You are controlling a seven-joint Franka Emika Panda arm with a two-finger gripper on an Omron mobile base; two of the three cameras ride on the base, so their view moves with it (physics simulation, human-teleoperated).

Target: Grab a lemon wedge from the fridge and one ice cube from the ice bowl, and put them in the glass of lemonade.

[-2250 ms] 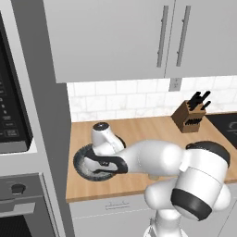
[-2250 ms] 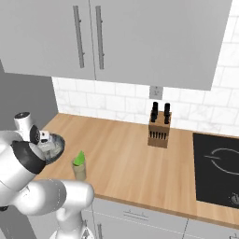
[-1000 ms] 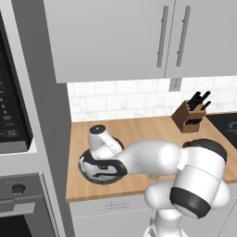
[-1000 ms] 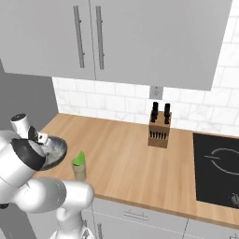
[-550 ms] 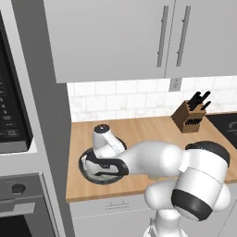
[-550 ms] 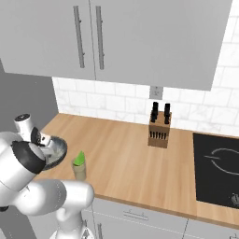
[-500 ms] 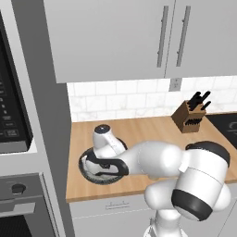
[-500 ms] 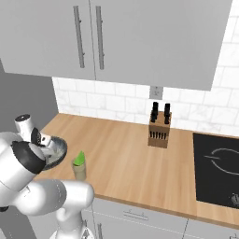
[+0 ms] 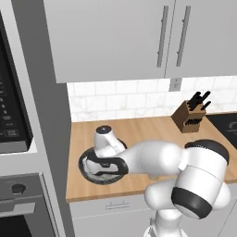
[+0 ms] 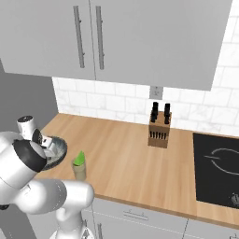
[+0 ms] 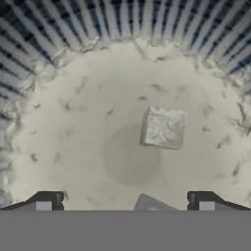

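Pale wooden countertop (image 10: 121, 158) under flat grey wall cupboards (image 10: 140, 42) w/ long bar handles, white tiled backsplash (image 9: 134, 99) behind. Black-fronted wall oven (image 9: 11, 115) at far left of left base view; black hob (image 10: 217, 170) at right end of counter.

White arm w/ dark joints (image 9: 185, 180) bent over left end of counter, wrist pointing down into round shallow ice bowl w/ dark blue-grey speckled rim and pale whitish inside (image 9: 84, 167). Bowl near front-left corner of counter, also seen at (image 10: 59, 150).

Wooden knife block w/ black handles (image 10: 158, 130) upright near backsplash, well apart from bowl.

Small clear tumbler of pale lemonade (image 10: 79, 171) near counter front edge, just beside bowl; tiny yellowish-green lemon wedge (image 10: 80, 158) sticking up from its top.

In hand view: gripper (image 11: 124, 202) hanging over bowl floor, jaws spread fully wide, nothing held. One pale square ice cube (image 11: 163, 128) lying on bowl floor (image 11: 88, 122), ahead of tips and apart from them, slightly toward one finger's side. Second pale chunk (image 11: 153, 204) at bottom edge between tips, cut off, hard to ID.
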